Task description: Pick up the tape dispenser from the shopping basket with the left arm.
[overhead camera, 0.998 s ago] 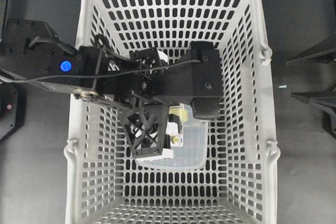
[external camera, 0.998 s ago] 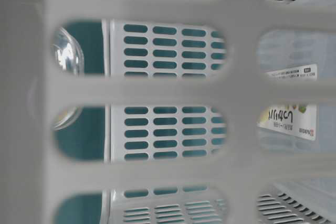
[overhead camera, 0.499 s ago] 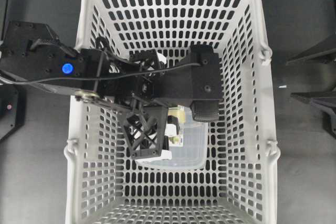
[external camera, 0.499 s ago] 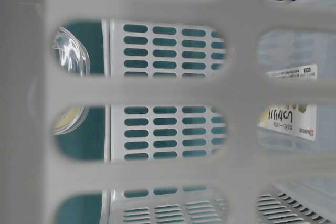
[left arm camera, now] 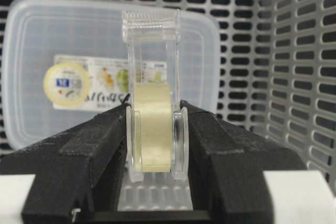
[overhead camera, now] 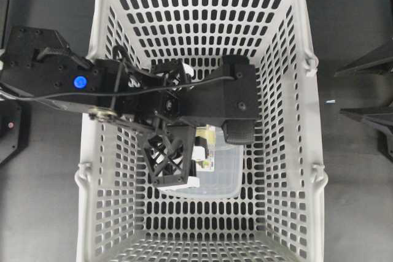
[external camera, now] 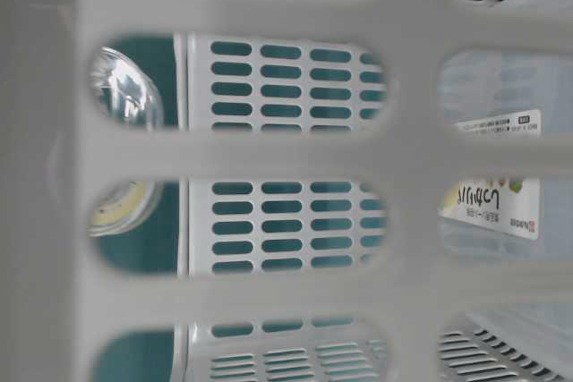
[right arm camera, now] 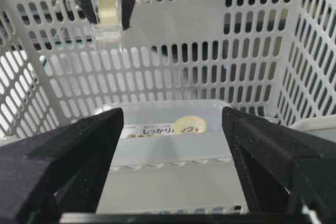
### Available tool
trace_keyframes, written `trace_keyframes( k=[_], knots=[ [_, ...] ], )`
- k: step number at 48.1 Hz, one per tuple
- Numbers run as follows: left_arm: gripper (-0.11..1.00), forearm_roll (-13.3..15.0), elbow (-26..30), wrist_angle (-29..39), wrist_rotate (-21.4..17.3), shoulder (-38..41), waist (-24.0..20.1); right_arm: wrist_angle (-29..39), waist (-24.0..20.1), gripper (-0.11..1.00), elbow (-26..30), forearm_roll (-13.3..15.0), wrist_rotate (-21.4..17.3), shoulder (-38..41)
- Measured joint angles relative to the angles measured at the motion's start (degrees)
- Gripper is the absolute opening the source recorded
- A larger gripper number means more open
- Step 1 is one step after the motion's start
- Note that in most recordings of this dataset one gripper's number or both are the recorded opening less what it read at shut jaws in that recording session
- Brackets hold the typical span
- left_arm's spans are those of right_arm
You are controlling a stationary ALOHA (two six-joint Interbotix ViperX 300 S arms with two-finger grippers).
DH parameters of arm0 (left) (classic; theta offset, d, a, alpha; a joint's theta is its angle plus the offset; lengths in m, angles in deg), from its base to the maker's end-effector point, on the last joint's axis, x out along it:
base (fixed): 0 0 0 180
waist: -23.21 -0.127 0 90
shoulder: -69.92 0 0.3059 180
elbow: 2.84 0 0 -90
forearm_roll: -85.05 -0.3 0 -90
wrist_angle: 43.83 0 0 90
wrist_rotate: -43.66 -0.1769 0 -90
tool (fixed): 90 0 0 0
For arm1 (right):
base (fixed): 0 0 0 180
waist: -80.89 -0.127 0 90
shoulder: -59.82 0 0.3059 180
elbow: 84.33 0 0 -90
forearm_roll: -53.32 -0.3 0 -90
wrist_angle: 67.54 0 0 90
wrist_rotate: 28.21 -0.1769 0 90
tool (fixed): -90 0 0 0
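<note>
The tape dispenser (left arm camera: 151,40) is a clear plastic holder with a yellowish roll. My left gripper (left arm camera: 156,114) is shut on it, its black pads pressing both sides of the roll. In the overhead view the left gripper (overhead camera: 199,154) holds the tape dispenser (overhead camera: 206,148) inside the shopping basket (overhead camera: 92,59). From the right wrist the tape dispenser (right arm camera: 107,11) hangs well above the basket floor. Through the basket's slots its clear roll (external camera: 125,96) shows at table level. My right gripper (overhead camera: 339,93) stays outside the basket's right side, and its jaws (right arm camera: 173,145) stand wide open on nothing.
A translucent rectangular container (overhead camera: 224,173) with a printed label lies on the basket floor under the left gripper, also visible as the container (left arm camera: 52,40) behind the dispenser. Slotted basket walls (left arm camera: 294,51) enclose the left gripper on all sides.
The left gripper has drifted slightly left in the overhead view with the dispenser in it. At table level the clear roll shows further into the slots. The right arm has not moved.
</note>
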Motion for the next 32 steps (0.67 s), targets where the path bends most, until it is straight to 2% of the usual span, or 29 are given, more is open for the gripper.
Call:
trace_keyframes(
  k=[32],
  knots=[
    [0.3, 0.0, -0.7, 0.0, 0.0, 0.0, 0.26, 0.0, 0.35, 0.73, -0.09, 0.09, 0.0, -0.44]
  ],
)
